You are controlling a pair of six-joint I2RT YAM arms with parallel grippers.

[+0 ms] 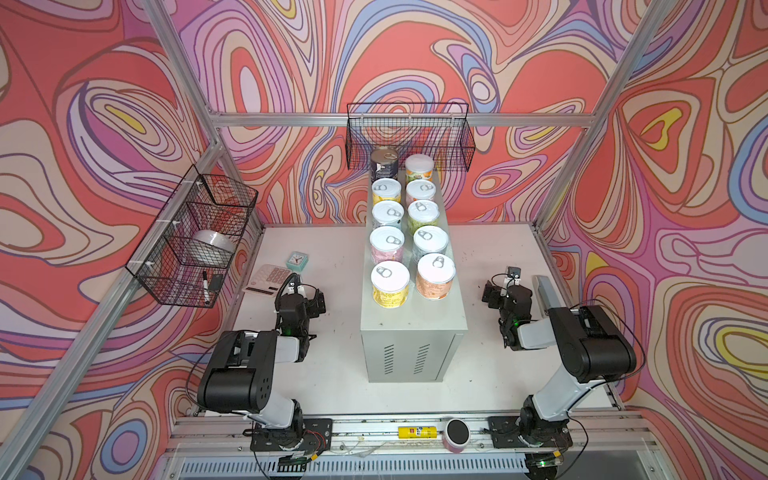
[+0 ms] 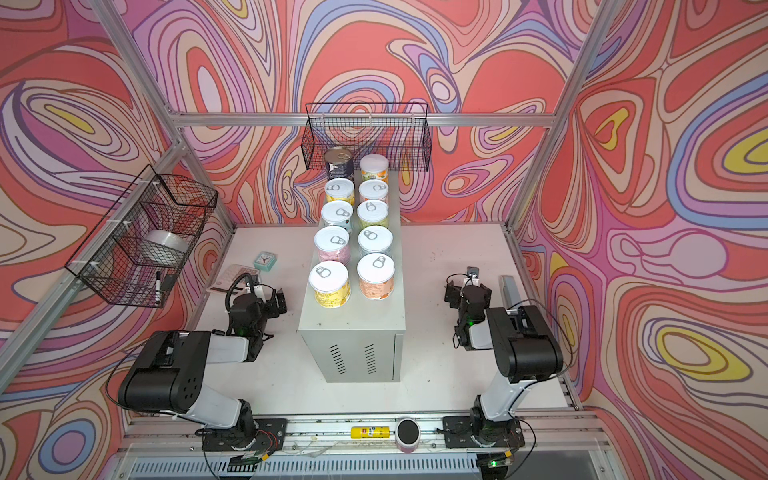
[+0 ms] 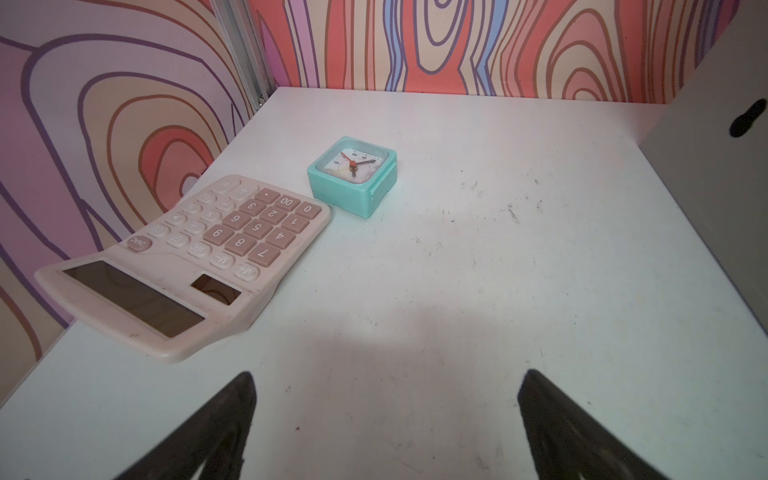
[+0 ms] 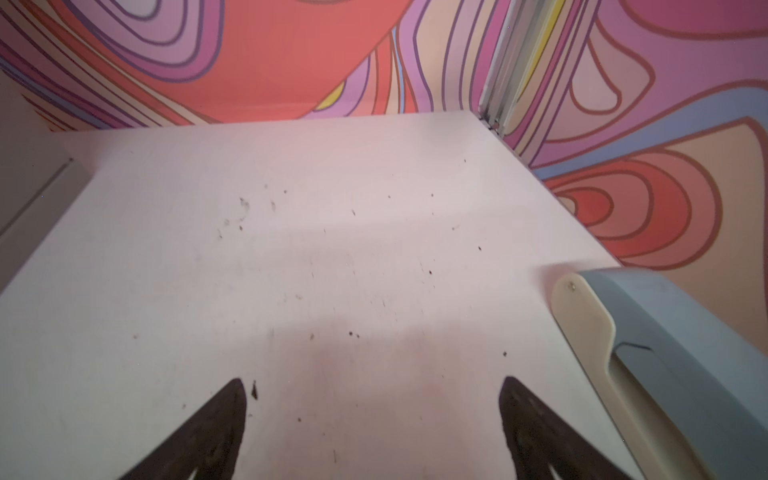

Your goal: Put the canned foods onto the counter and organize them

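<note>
Several canned foods stand in two columns on the counter (image 1: 415, 324) (image 2: 353, 320), a tall light-grey cabinet in the middle of both top views. Nearest the front are a yellow can (image 1: 390, 284) and an orange can (image 1: 435, 276); a taller dark-blue tin (image 1: 384, 164) stands at the back. My left gripper (image 1: 312, 298) (image 3: 386, 382) hovers low over the white table left of the counter, open and empty. My right gripper (image 1: 492, 293) (image 4: 374, 386) is open and empty over the table on the counter's right. The counter's side wall (image 3: 715, 166) shows in the left wrist view.
A pink calculator (image 1: 266, 279) (image 3: 187, 266) and a mint clock (image 1: 296, 261) (image 3: 353, 174) lie ahead of the left gripper. A light-blue stapler-like tool (image 1: 544, 291) (image 4: 665, 353) lies by the right wall. Black wire baskets (image 1: 409, 137) hang on the walls. A yellow tube (image 1: 417, 432) and pink cylinder (image 1: 456, 434) sit on the front rail.
</note>
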